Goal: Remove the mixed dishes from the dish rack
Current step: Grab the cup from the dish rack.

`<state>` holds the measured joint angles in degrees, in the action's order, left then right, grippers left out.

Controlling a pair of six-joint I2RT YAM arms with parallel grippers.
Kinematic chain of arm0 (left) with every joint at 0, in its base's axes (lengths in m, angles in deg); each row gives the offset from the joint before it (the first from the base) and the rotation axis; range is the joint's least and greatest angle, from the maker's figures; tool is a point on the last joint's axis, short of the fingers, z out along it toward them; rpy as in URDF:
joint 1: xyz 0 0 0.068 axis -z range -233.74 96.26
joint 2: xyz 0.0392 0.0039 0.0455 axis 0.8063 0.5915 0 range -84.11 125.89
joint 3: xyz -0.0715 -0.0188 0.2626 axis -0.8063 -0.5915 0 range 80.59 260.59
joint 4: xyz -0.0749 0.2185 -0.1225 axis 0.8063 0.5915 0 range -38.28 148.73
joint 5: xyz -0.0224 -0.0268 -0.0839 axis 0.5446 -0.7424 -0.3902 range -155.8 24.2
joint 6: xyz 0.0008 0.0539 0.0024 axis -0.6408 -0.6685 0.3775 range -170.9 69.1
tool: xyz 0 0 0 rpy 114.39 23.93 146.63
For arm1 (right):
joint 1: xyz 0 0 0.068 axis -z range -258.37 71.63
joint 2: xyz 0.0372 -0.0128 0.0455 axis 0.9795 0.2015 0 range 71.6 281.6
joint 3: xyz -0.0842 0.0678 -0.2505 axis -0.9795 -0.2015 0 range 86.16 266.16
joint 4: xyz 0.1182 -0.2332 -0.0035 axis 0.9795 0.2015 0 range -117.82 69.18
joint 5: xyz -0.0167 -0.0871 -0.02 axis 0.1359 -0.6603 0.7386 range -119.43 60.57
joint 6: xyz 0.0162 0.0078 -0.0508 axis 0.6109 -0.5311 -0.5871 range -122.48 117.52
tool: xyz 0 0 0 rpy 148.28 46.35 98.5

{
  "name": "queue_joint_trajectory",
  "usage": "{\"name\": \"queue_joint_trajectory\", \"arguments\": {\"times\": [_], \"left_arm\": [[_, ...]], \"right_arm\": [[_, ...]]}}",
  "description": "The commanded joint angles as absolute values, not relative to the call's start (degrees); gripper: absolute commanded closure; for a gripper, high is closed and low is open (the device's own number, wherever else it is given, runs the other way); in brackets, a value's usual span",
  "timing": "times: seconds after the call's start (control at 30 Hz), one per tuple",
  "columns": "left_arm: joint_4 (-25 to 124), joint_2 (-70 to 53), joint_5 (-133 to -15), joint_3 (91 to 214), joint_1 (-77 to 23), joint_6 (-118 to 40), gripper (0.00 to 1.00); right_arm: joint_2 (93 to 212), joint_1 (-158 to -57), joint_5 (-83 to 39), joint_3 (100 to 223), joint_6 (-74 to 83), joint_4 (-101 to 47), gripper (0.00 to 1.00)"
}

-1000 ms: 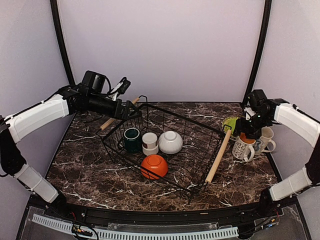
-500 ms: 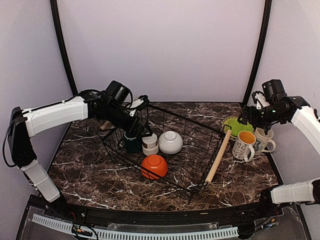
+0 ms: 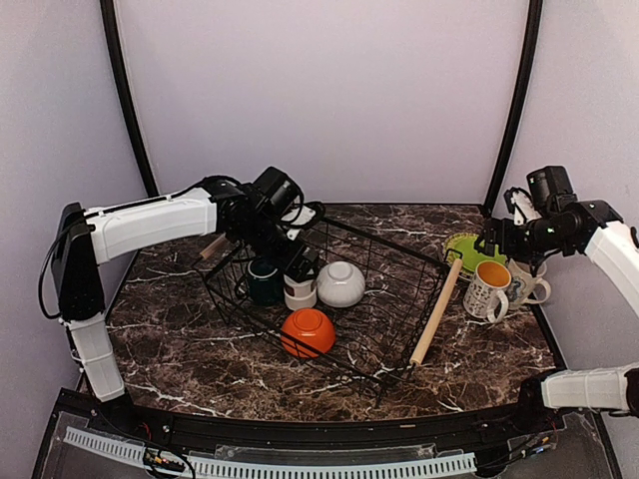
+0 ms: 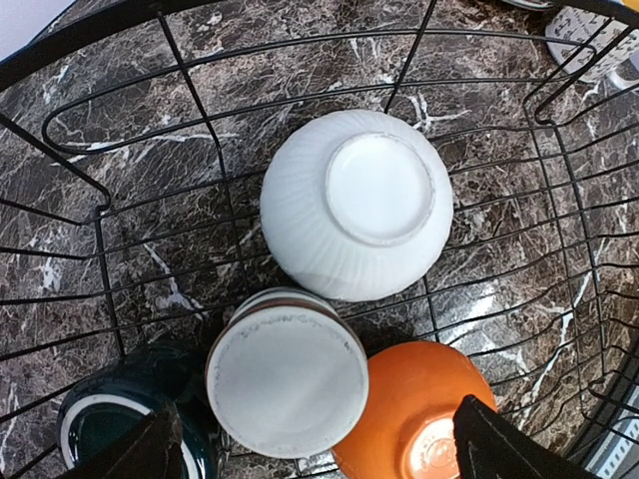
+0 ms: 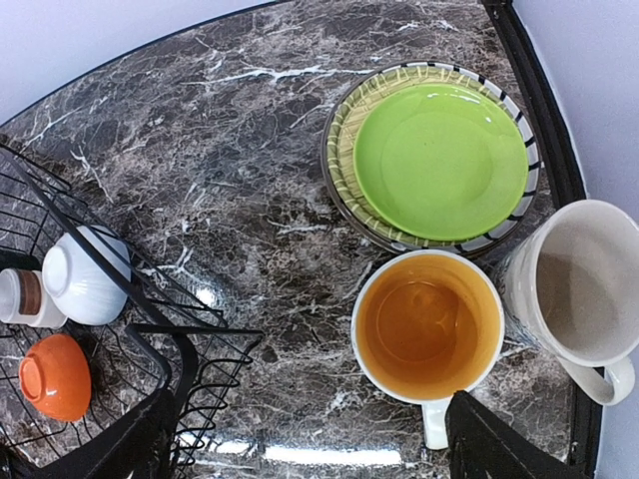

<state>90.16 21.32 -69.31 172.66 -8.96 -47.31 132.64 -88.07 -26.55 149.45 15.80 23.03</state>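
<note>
Dish rack [image 3: 399, 299], mid marble surface [image 3: 170, 329]: orange bowl [image 3: 308, 331] nearest; behind it, in a row, dark green cup [image 3: 264, 279], small white cup [image 3: 300, 287], white bowl [image 3: 340, 283]. Left claw [image 3: 303, 264] hovers over the white cup, jaws wide. Right of the rack: two mugs [image 3: 487, 289], then stacked plates [image 5: 439, 160]; right claw [image 3: 487, 241] hangs above, jaws apart, holding nothing.

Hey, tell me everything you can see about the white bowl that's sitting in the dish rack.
The white bowl is round, with fine ribs down its outer wall and a glossy finish that looks like glazed ceramic. It sits upside down, its flat circular foot ring facing up and its rim on the wire floor of the dish rack. No chip or crack shows. The upturned small white cup stands close against it, possibly touching, and the orange bowl lies just beyond that.
</note>
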Motion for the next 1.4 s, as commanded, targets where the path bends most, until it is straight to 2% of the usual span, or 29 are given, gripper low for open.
{"name": "queue_joint_trajectory", "arguments": {"times": [0.0,0.2,0.53,0.8,1.13,1.37], "left_arm": [[97.0,25.5,-61.7,177.8,-7.6,-48.3,0.07],[100.5,30.1,-59.1,183.1,-7.2,-48.0,0.07],[102.4,33.3,-59.4,183.4,-6.3,-47.3,0.10],[103.5,34.3,-58.3,183.1,-6.0,-47.3,0.21],[106.1,34.0,-58.5,187.1,-6.0,-48.1,0.49],[108.0,31.1,-58.6,191.1,-6.0,-49.7,0.52]], "right_arm": [[130.3,-87.9,-26.2,148.2,15.1,21.2,0.08],[128.6,-87.9,-25.9,147.5,15.0,20.5,0.08],[127.9,-87.9,-24.5,148.2,14.5,19.0,0.07],[127.2,-87.9,-24.2,147.4,14.6,18.9,0.07],[126.5,-87.9,-23.4,150.1,13.8,20.1,0.06],[125.4,-88.0,-18.9,151.3,14.1,17.7,0.06]]}}
